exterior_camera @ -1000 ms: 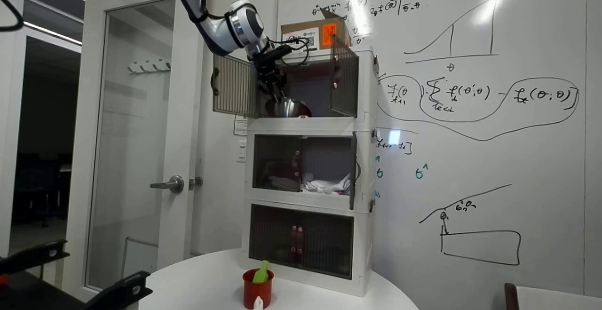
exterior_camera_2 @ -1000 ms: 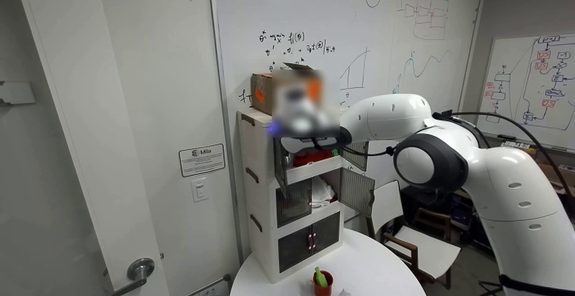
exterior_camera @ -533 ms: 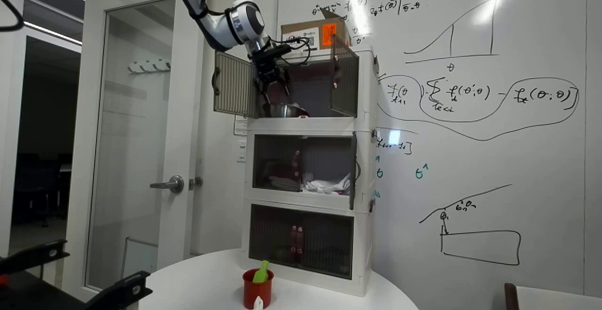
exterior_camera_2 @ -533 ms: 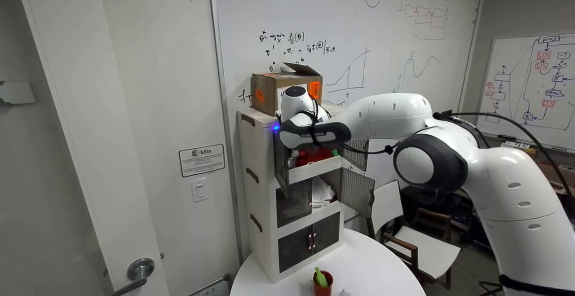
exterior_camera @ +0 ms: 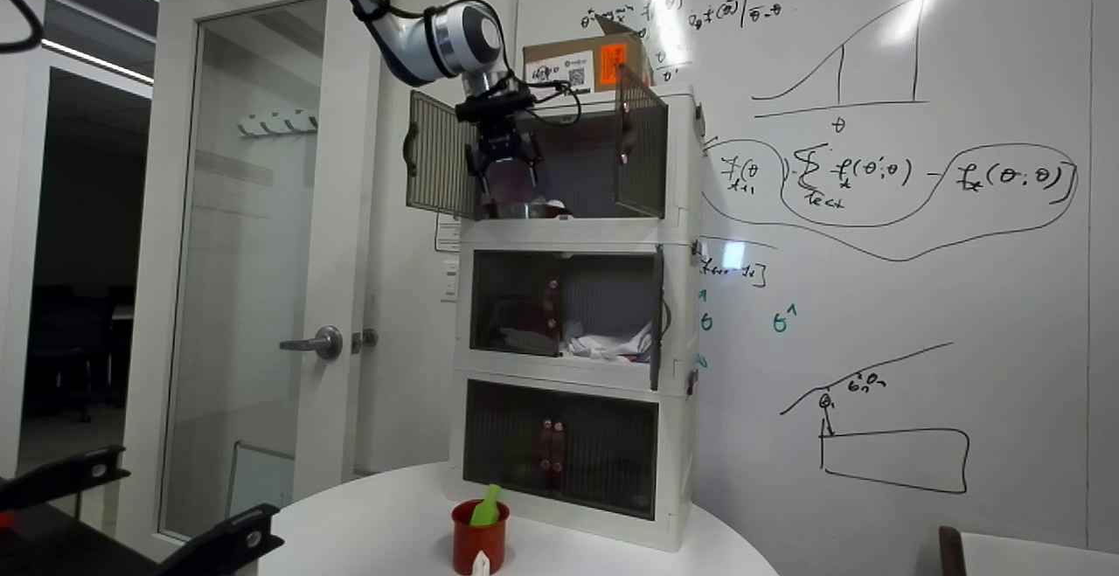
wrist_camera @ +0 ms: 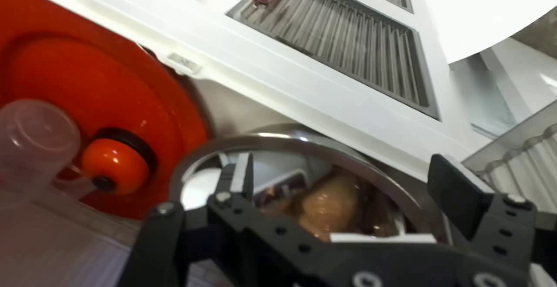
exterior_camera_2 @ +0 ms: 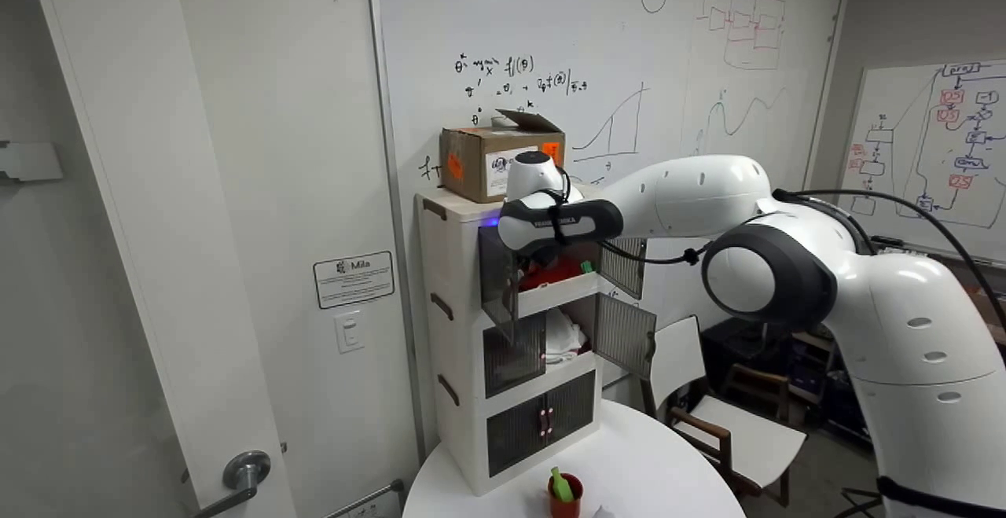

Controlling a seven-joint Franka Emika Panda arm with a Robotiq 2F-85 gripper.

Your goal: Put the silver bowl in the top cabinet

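Note:
In an exterior view the silver bowl (exterior_camera: 523, 210) rests on the floor of the top cabinet (exterior_camera: 603, 230), near its left side. It sits roughly level; its lower part is partly hidden by the front edge. From the wrist view I see its shiny rim (wrist_camera: 304, 141) and a brownish patch inside, a reflection or contents, I cannot tell which. My gripper (wrist_camera: 348, 184) is open just above the bowl, fingers spread wide with nothing gripped. Whether a finger touches the rim is unclear. The arm hides the gripper in an exterior view, where the top cabinet (exterior_camera_2: 559, 293) also shows.
A red lid-like dish (wrist_camera: 109, 86) and a pinkish clear cup (wrist_camera: 37, 134) share the compartment. Two swung-out doors, left (exterior_camera: 441, 152) and right (exterior_camera: 641, 143), flank the opening. A cardboard box (exterior_camera: 573, 60) stands on top. Below lies white cloth (exterior_camera: 603, 344); a red cup (exterior_camera: 478, 541) stands on the table.
My gripper, earlier closed at the bowl's edge, has spread its fingers and turned more upright. The bowl has gone from tilted to flat and lower. The left door has shifted slightly.

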